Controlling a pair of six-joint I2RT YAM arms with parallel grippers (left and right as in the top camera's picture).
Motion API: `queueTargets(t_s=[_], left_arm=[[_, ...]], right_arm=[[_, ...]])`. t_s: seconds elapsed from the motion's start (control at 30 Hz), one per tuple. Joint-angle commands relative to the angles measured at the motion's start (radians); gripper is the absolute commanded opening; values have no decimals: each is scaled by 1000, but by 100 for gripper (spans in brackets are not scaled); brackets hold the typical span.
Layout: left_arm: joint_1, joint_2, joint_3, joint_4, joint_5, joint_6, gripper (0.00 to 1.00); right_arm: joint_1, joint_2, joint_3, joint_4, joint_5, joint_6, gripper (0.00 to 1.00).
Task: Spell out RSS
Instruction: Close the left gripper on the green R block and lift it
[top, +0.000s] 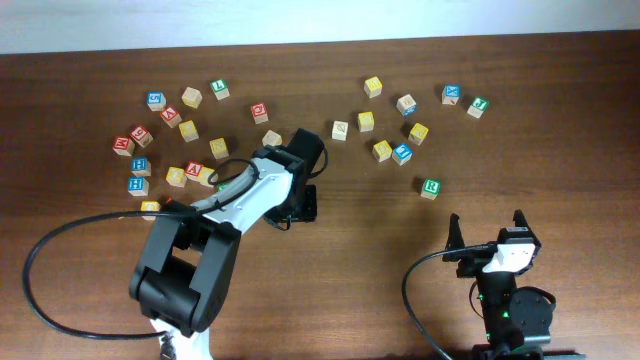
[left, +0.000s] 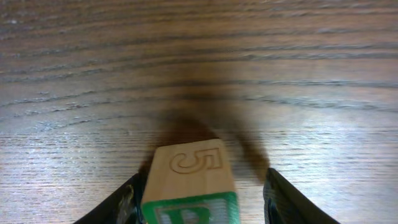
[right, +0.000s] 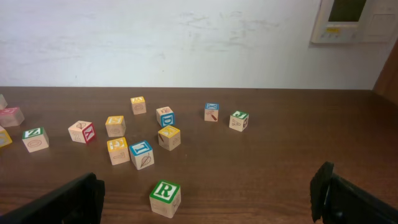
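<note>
The left gripper (left: 200, 186) stood open at the bottom of its wrist view, straddling a green cube (left: 189, 177) on the bench (left: 199, 62). A gap showed at the right finger. The green face's letter was cut off by the frame edge. Overhead, the arm hid this spot at centre frame. The right gripper (top: 487, 228) sat at lower right, spread wide and empty. An R cube (top: 430, 187) lay right of centre, apart from the rest. Yellow cubes (top: 366, 121) lay scattered across the upper frame, their letters too small to read.
</note>
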Motion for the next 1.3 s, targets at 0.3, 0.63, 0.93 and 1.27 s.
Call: queueTargets(t_s=[0.3, 0.63, 0.93, 1.27], left_arm=[[0, -19, -13, 36, -28, 9, 38], [-1, -45, -8, 4, -28, 9, 28], [-1, -125, -8, -140, -28, 16, 27], [6, -125, -56, -174, -47, 16, 26]], right_arm=[[6, -8, -7, -6, -6, 11, 98], [6, -8, -7, -6, -6, 11, 98], [6, -8, -7, -6, -6, 11, 98], [6, -8, -7, -6, -6, 11, 98]])
